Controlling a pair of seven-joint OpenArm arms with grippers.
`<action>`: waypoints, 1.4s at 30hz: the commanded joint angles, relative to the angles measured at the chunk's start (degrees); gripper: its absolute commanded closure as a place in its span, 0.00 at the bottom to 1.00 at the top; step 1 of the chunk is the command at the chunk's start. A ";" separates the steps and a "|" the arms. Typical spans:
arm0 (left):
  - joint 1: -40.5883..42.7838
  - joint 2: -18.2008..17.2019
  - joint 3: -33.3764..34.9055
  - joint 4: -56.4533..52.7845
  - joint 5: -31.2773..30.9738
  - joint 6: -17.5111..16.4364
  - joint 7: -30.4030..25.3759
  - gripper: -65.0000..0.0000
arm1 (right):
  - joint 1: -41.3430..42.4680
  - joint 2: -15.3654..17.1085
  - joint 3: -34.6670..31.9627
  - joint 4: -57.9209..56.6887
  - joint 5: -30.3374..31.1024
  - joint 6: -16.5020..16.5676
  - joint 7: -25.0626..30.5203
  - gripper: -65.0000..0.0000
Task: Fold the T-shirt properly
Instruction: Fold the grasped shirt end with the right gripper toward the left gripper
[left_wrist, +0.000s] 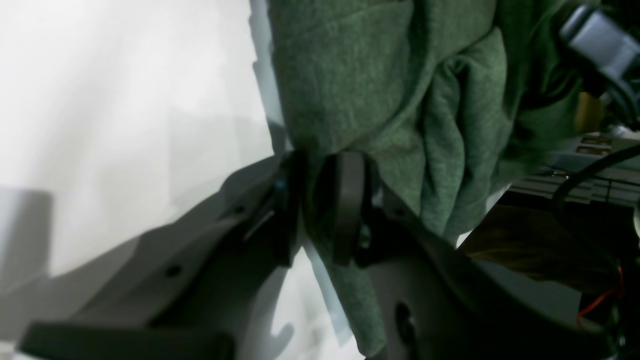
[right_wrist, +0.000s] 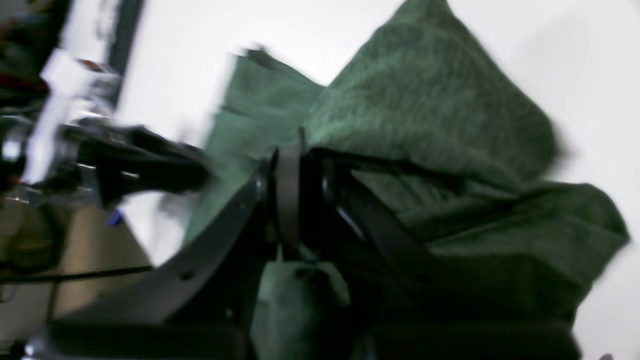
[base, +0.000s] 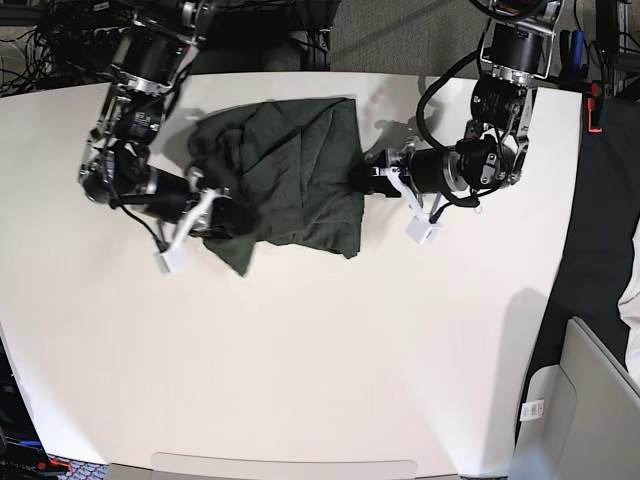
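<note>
Right hand (right_wrist: 295, 195) is clamped on the T-shirt (base: 290, 180), left hand (left_wrist: 320, 205) barely parted around its edge; if left slips off, the fold bunches up.

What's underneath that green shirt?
The shirt lies crumpled on a white table, which shows all around it. Whether anything else hides beneath the folds cannot be seen; the cloth covers that area, and both tools reach in at its edges.

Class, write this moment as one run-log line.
shirt: bunched on table | right tool: shut on shirt | left tool: at shirt edge, cloth between fingers | fold: unfinished
</note>
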 joint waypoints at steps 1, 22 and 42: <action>-0.69 -0.57 -0.14 0.64 0.08 0.11 -0.13 0.81 | 1.06 -0.64 -1.08 0.79 1.63 0.32 0.64 0.99; 0.45 -1.62 -0.50 0.90 0.08 0.11 -0.48 0.82 | 2.11 -5.64 -17.69 -6.42 -0.57 0.32 0.64 0.99; 2.03 -2.94 -0.58 0.90 0.08 0.11 -1.88 0.81 | 5.72 -5.64 -23.05 -7.65 -7.69 0.32 1.30 0.76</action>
